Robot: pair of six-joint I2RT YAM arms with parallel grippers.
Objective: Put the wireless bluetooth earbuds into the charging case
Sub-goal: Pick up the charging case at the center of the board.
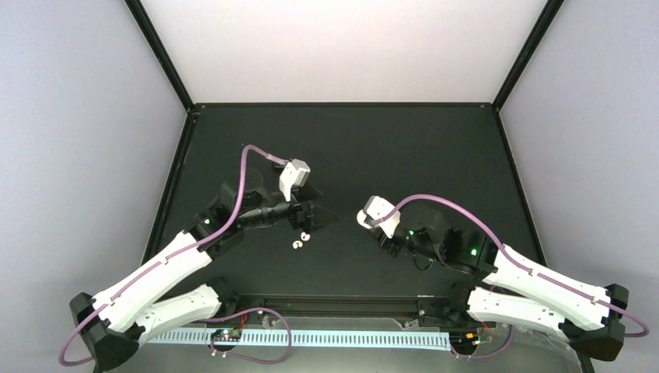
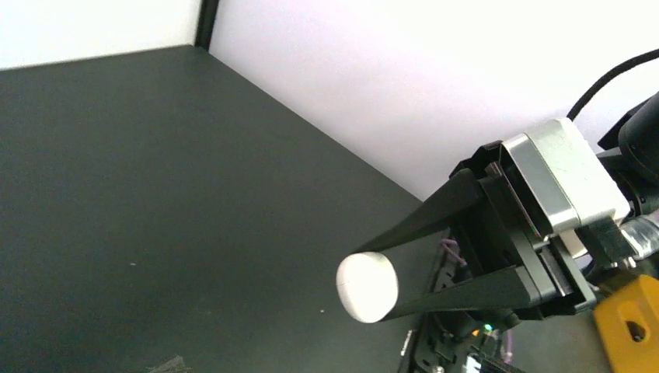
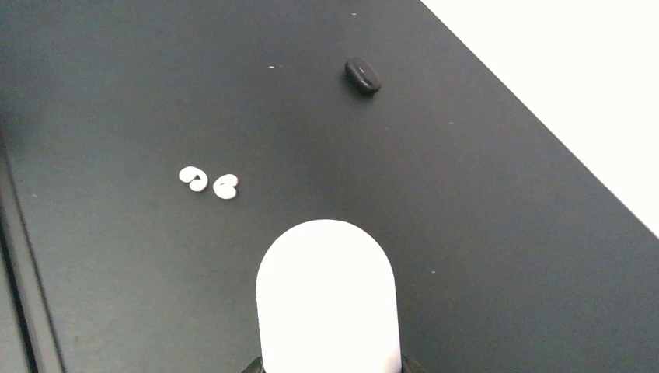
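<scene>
My right gripper (image 1: 364, 221) is shut on the white charging case (image 3: 326, 295) and holds it above the black table, rounded end forward. In the left wrist view the case (image 2: 367, 286) shows end-on between the right gripper's black fingers (image 2: 435, 217). The two white earbuds (image 1: 299, 239) lie side by side on the table, apart from both grippers. In the right wrist view they (image 3: 208, 182) lie ahead and left of the case. My left gripper (image 1: 315, 214) hovers just beyond the earbuds, facing the right gripper. It holds nothing, and its own fingertips just show in its wrist view.
A small black oval object (image 3: 363, 75) lies further out on the table. A black rail (image 1: 334, 303) runs along the near edge and also shows in the right wrist view (image 3: 15, 272). White walls enclose the table's sides and back.
</scene>
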